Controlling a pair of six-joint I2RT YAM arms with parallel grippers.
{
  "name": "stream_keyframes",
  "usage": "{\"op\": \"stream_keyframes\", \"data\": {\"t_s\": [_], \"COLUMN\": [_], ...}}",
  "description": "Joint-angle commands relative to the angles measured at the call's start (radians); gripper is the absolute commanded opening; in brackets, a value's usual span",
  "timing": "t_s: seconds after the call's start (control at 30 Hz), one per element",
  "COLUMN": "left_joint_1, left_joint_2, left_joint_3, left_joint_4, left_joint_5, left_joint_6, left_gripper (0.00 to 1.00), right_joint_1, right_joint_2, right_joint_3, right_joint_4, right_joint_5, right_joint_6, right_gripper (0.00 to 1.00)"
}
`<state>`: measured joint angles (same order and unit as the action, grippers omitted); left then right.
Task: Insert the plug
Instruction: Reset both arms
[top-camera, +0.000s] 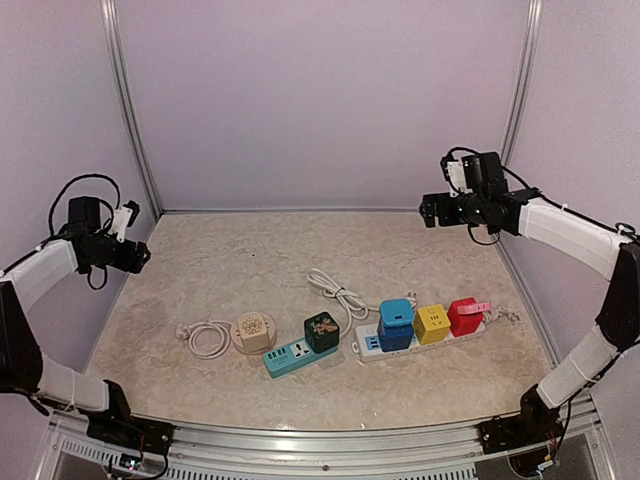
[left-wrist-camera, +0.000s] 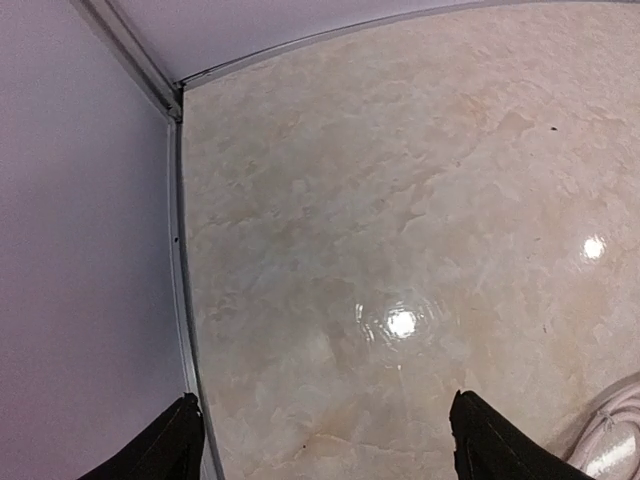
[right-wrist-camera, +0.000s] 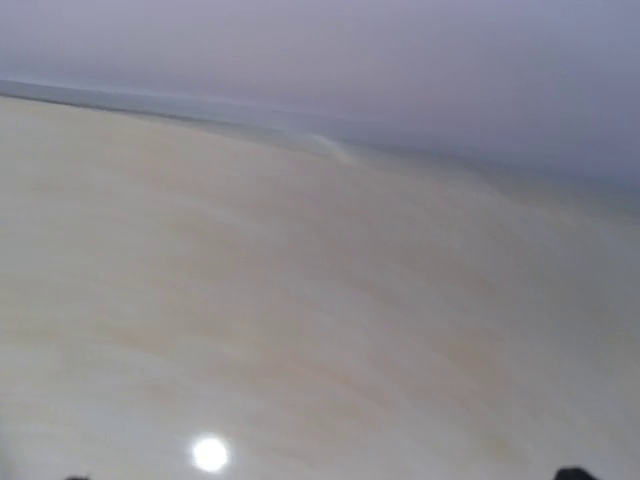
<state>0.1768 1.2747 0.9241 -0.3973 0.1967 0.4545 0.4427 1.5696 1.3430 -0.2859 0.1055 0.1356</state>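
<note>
Near the table's front lies a white power strip (top-camera: 425, 338) with a blue cube (top-camera: 396, 322), a yellow cube (top-camera: 432, 322) and a red cube (top-camera: 465, 315) plugged into it. Left of it, a teal power strip (top-camera: 287, 358) carries a dark green cube (top-camera: 322, 332). A round beige adapter (top-camera: 253, 331) stands beside the teal strip, its white cable (top-camera: 206, 339) ending in a small plug (top-camera: 181, 331). My left gripper (top-camera: 137, 256) hangs open over the far left. My right gripper (top-camera: 428, 211) hovers high at the back right, open and empty.
A loose white cable coil (top-camera: 338, 291) lies mid-table behind the strips. Metal frame posts and purple walls close the table in. The left wrist view shows bare marble floor, the wall rail (left-wrist-camera: 178, 260) and a bit of white cable (left-wrist-camera: 612, 448). The right wrist view is blurred.
</note>
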Motion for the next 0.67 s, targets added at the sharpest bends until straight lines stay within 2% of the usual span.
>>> {"op": "stream_keyframes", "data": {"t_s": [0.0,0.1,0.17,0.27,0.43,0.53,0.63], "left_joint_1": [0.106,0.165,0.182,0.185,0.187,0.185,0.185], "left_joint_2": [-0.061,-0.118,-0.140,-0.135,-0.126,-0.120,-0.109], "left_joint_3": [-0.111,-0.188,-0.213,-0.224,-0.244,-0.253,-0.255], "left_joint_4": [0.216,0.314,0.344,0.357,0.370,0.373,0.373], "left_joint_5": [-0.091,-0.093,-0.094,-0.085,-0.009,0.027,0.043], "left_joint_6": [-0.185,-0.227,-0.238,-0.246,-0.251,-0.248,-0.243], "left_gripper": [0.82,0.83,0.84,0.84,0.85,0.85,0.85], "right_joint_1": [-0.193,-0.313,-0.346,-0.354,-0.354,-0.354,-0.354], "right_joint_2": [-0.174,-0.285,-0.353,-0.447,-0.546,-0.577,-0.607], "right_joint_3": [-0.260,-0.412,-0.510,-0.624,-0.786,-0.840,-0.890], "right_joint_4": [-0.055,-0.036,-0.014,0.045,0.173,0.208,0.271], "right_joint_5": [0.137,0.156,0.229,0.353,0.565,0.595,0.568], "right_joint_6": [0.227,0.256,0.267,0.277,0.397,0.436,0.384], "right_gripper": [1.00,1.00,1.00,1.00,1.00,1.00,1.00]}}
